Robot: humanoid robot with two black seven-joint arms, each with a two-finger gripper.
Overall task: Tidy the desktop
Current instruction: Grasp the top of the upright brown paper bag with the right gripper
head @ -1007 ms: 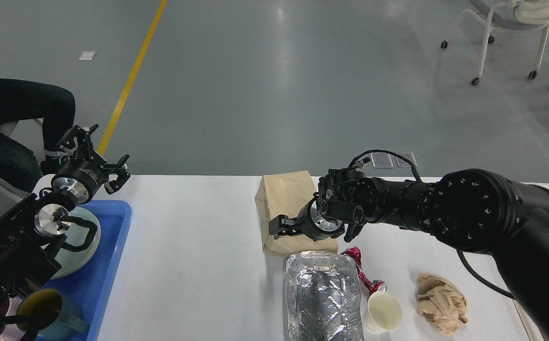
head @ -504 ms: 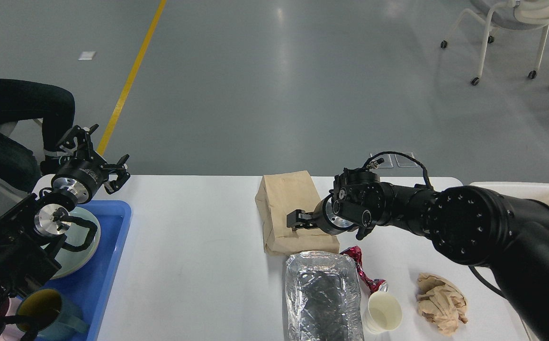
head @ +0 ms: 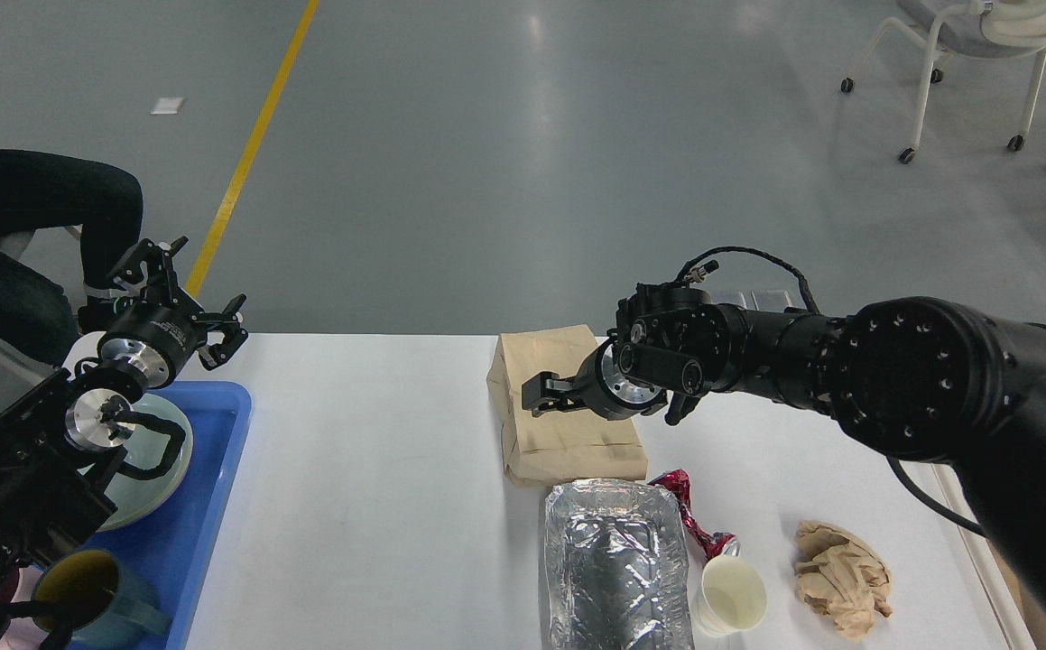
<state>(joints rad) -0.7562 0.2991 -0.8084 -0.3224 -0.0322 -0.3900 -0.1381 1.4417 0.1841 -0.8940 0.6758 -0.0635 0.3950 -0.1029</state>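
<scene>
Desk: the large white rectangular desk (head: 378,506) with rounded corners filled the lower half of the head view, wider than everything on it.
Litter on it: a flat brown paper bag (head: 559,406) lay against the far edge near the middle; a crinkled silver foil tray (head: 613,564) reached the near edge, with a red wrapper (head: 689,510), a small white paper cup (head: 730,596) and a crumpled brown paper wad (head: 843,578) toward the near right corner.
Change: over the last second the right fingers (head: 536,397) had slid back and forth across the brown paper bag and now hung nearer its far left part, seemingly a little higher; the bag had not moved.
Meaning: probably the grasp was still being lined up, so clearing was not yet begun here.
Right fingers, state: small and dark; I could not tell how far apart, and nothing was visibly held.
Left fingers (head: 189,298): spread apart, empty, hovering off the far left corner, unmoved.
Left edge: a blue plastic tray (head: 216,478) held a pale plate (head: 148,469) and a dark mug (head: 94,596).
</scene>
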